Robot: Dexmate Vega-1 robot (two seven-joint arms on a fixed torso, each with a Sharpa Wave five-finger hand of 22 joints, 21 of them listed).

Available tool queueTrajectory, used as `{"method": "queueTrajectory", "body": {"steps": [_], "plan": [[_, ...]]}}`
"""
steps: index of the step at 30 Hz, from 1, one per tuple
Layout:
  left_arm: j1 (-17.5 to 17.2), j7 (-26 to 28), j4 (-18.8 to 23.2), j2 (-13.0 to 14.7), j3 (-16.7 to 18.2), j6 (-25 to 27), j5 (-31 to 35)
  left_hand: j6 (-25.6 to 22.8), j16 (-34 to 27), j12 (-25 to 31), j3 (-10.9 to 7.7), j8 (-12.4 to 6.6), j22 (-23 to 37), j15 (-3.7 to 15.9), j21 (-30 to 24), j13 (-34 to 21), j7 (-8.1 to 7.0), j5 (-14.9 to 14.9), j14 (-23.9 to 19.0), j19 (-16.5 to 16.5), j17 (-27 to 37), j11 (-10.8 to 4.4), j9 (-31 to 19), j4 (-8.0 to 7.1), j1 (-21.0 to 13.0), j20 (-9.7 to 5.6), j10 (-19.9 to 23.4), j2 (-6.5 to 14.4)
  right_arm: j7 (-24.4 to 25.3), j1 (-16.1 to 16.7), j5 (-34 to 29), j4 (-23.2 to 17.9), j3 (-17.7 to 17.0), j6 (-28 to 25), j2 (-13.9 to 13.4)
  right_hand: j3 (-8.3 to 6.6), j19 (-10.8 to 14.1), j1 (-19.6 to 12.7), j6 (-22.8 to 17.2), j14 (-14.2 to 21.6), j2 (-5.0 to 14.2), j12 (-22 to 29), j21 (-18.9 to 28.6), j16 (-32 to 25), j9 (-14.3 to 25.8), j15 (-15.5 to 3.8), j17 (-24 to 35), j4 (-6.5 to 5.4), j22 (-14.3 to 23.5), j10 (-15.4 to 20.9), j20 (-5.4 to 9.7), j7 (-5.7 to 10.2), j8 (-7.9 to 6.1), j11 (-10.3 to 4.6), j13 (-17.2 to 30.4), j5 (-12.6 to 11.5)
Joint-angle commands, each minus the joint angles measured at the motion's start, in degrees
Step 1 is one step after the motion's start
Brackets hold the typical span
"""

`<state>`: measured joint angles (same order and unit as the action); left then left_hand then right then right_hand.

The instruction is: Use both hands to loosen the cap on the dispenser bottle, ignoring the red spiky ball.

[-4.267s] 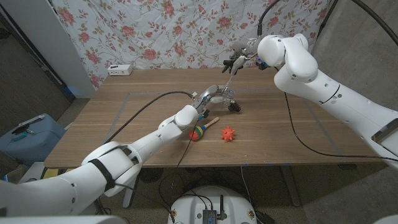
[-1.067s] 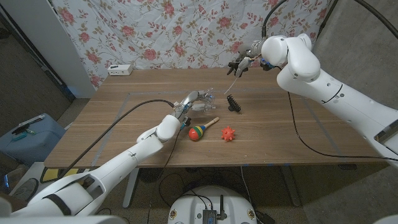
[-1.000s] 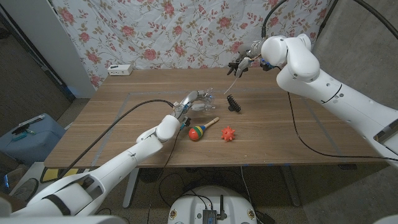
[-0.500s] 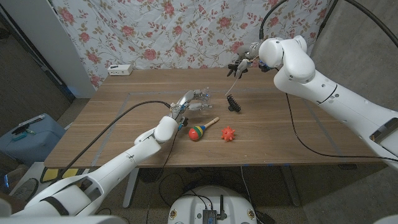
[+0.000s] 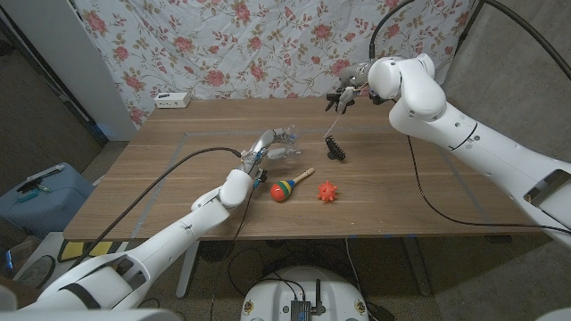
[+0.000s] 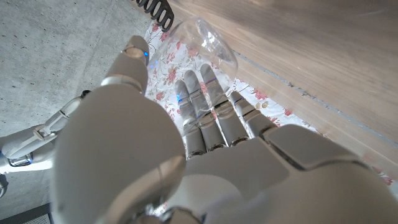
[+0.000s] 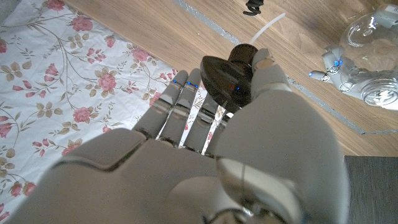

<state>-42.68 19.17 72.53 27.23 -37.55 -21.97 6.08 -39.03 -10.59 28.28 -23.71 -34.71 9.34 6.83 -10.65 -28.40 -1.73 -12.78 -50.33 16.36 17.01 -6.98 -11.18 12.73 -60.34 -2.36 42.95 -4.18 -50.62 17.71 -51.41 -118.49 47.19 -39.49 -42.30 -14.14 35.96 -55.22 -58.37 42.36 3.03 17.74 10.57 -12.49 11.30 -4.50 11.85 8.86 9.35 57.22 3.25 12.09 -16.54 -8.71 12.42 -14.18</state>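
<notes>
With the left hand (image 5: 268,148) gripping the clear bottle (image 5: 287,143) above the table (image 5: 178,178) and the right hand (image 5: 350,89) pinching the freed pump cap (image 7: 227,76) aloft, both should be moving slowly, avoiding the ball (image 5: 326,191).

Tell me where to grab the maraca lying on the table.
Probably the wooden handle of the maraca: it is slim and sticks out free from the round striped head. Come from above, pinching across it; the red ball lies apart on its right.
</notes>
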Motion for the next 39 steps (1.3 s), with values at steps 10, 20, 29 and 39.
{"method": "queueTrajectory", "body": {"steps": [10,20,29,39], "plan": [[-0.22,0.99,-3.45,-0.65,0.31,-0.24,-1.4,-0.69,0.66,-3.56,-6.14,4.29,0.18,2.8,0.04,3.49,-1.14,0.16,2.68,0.02,-5.28,0.1,0.86,-3.35,8.64,-2.61,-0.34,8.98,0.8,0.23,-1.65,2.63,0.71,0.14,1.71,-0.1,-0.02,-1.3,-0.57,0.66,1.18,0.23,-0.09,0.12,0.37,-8.57,0.26,-0.37,0.07,3.31,-0.02,0.23,-0.1,-3.0,0.31,0.09],[-0.69,1.89,-3.78,-1.17,0.6,-0.02,-2.38,1.48,0.98,-6.77,-7.05,8.21,0.23,3.0,-0.01,6.54,-1.54,0.29,6.36,0.02,-7.55,0.22,1.06,-2.92,8.31,-2.77,-2.46,7.29,1.31,0.81,-2.44,2.91,0.65,-0.14,1.84,-0.1,-0.01,-1.21,-0.57,0.55,1.18,0.09,-0.07,0.3,0.38,-8.51,0.21,-0.44,0.07,3.21,-0.06,0.25,-0.02,-2.99,0.32,0.13],[-1.03,2.22,-4.19,-1.63,0.72,-0.03,-3.26,2.57,1.02,-8.64,-7.27,10.52,0.27,3.07,-0.03,8.55,-1.48,0.54,8.26,-0.07,-7.89,0.52,1.09,-2.95,8.2,-2.77,-3.39,6.11,1.77,1.42,-2.55,3.04,0.39,-0.43,1.89,-0.1,-0.03,-1.18,-0.55,0.58,1.2,-0.05,-0.06,0.36,0.38,-8.55,0.24,-0.47,0.07,3.11,-0.07,0.25,0.07,-2.99,0.37,0.16],[0.08,2.22,-7.78,-3.39,0.5,-2.2,-4.54,4.05,1.01,-10.23,-7.15,12.7,0.29,3.04,-0.05,10.27,-1.28,0.86,9.76,-0.18,-7.92,0.81,1.06,-2.83,7.79,-2.67,-4.18,5.21,2.04,1.33,-2.91,3.63,0.57,-0.54,2.23,-0.05,-0.04,-1.14,-0.62,0.63,1.16,-0.15,-0.05,0.38,0.39,-8.52,0.3,-0.48,0.07,3.12,-0.09,0.26,0.13,-2.98,0.41,0.22]]}}
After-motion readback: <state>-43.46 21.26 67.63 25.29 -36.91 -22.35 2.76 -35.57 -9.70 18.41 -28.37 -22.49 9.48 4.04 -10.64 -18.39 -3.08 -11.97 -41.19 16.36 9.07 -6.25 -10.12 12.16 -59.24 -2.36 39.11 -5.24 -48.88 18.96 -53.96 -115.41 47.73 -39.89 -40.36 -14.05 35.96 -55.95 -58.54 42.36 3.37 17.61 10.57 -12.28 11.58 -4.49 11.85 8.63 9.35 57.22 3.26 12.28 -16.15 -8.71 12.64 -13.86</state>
